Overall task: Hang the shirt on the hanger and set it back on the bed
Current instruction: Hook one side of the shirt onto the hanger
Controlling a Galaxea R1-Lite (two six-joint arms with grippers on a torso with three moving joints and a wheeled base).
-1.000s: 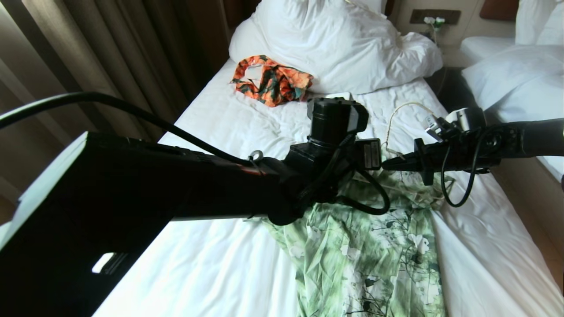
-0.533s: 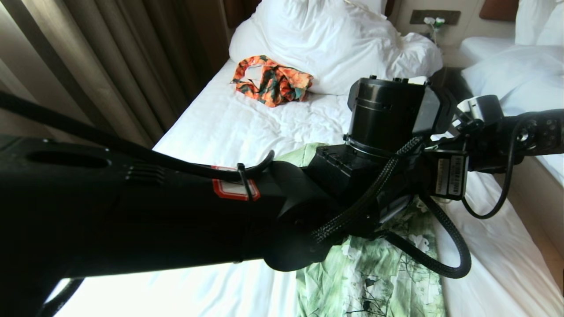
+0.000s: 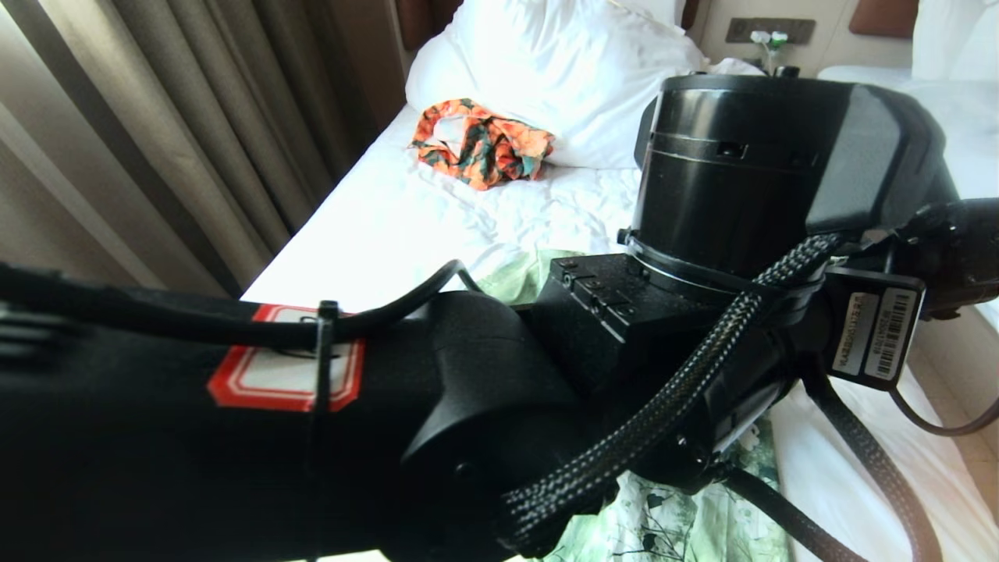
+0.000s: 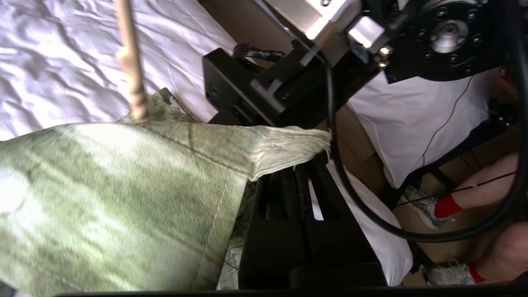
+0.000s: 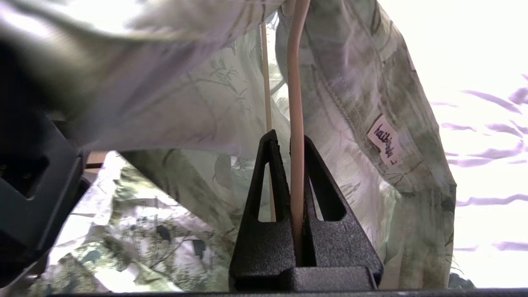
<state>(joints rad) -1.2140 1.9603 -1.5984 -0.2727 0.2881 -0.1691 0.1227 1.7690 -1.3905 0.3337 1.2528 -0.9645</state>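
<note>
A single bed with a wrinkled white sheet (image 3: 406,226) and big white pillows (image 3: 562,70) fills the room beside tall beige curtains (image 3: 156,133), while the robot's black left arm (image 3: 390,421) reaches across it from the near left, blocking most of the head view. Beneath the arm lies the short-sleeved shirt in green and white leafy print (image 3: 671,523), spread down the middle of the mattress, with one part of it lifted off the sheet. The left gripper (image 4: 317,159) has its jaws pressed together on a hemmed edge of that shirt, the fabric drawn taut from the fingertips across the wrist view. Just beside it the right gripper (image 5: 288,148) is clamped on the thin cream-white wire hanger (image 5: 296,123), the wire running straight between its black triangular fingers (image 5: 264,198) and up into the folds of the shirt, near a small white label with handwriting (image 5: 383,140). The twisted neck of the hanger shows above the cloth in the left wrist view. A smaller crumpled garment in orange, dark green and black (image 3: 484,144) lies apart near the pillows. At the bedside a person's bare lower legs show, with red socks (image 4: 447,206) and grey trainers.
</note>
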